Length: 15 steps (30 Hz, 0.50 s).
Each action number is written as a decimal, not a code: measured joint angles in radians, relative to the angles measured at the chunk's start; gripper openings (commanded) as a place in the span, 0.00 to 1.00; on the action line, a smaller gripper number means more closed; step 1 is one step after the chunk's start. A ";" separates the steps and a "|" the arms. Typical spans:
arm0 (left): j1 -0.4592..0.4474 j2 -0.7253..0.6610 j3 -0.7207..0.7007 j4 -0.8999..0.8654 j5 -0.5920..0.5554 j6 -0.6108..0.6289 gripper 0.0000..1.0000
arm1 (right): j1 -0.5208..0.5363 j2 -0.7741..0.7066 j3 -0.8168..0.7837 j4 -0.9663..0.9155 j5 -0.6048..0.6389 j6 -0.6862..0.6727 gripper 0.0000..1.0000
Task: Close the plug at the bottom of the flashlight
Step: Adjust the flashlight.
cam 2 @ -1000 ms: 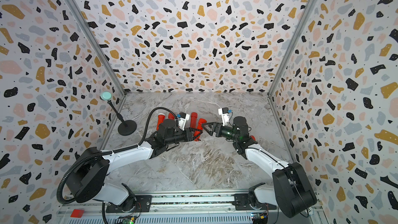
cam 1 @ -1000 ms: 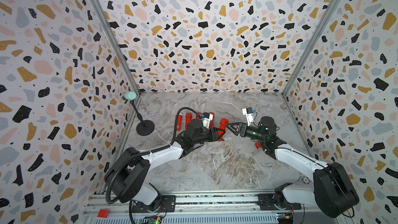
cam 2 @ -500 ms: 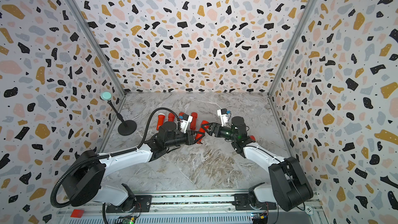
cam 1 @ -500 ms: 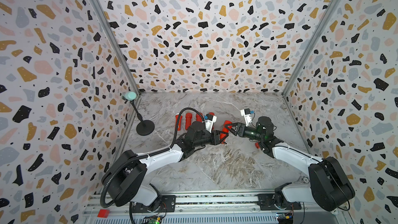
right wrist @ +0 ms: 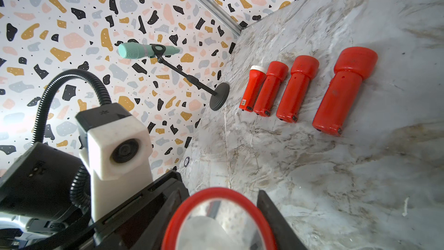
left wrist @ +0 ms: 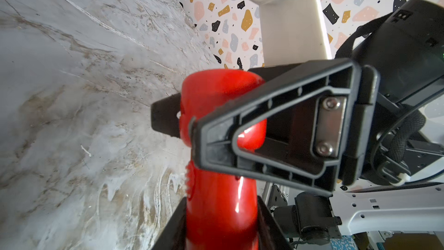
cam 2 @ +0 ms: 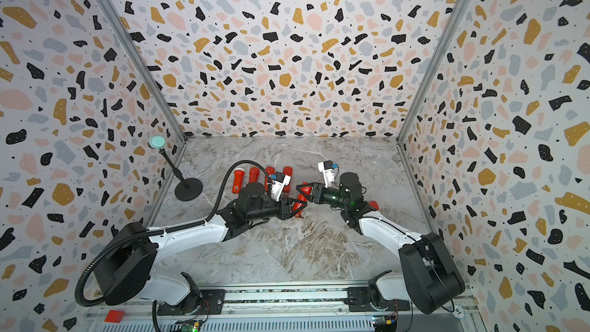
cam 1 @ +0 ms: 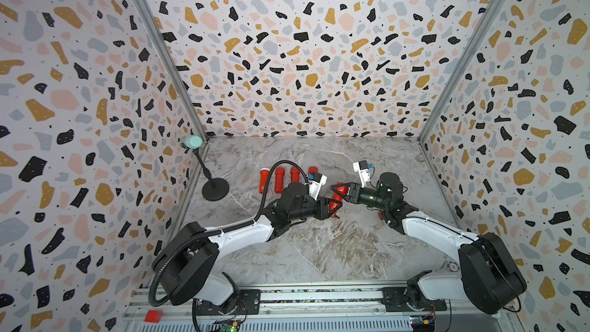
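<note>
Left wrist view shows the left end effector (left wrist: 221,203) clenched on the flashlight (left wrist: 211,97), whose head points into the right end effector (left wrist: 174,120); I cannot tell if that one squeezes.

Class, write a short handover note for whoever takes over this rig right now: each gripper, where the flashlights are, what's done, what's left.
Left gripper: shut on the body of the red flashlight, held above the marble table.
Right gripper: jaws straddle the flashlight's head; a firm grip cannot be confirmed.
Four more flashlights lie in a row on the table.
Done: flashlight picked up.
To do: closing the bottom plug; its state is not visible.
</note>
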 measured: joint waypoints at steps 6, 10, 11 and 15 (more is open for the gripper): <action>-0.003 0.012 0.016 -0.018 0.002 0.005 0.08 | 0.007 -0.010 0.000 -0.019 0.029 -0.006 0.38; -0.004 0.020 0.018 -0.028 0.005 0.006 0.16 | 0.018 -0.010 0.000 -0.035 0.054 -0.019 0.35; -0.004 0.023 0.020 -0.031 0.007 0.006 0.19 | 0.021 -0.010 0.000 -0.037 0.060 -0.021 0.35; -0.004 0.039 0.036 -0.045 0.013 0.010 0.22 | 0.025 -0.010 0.000 -0.046 0.082 -0.030 0.34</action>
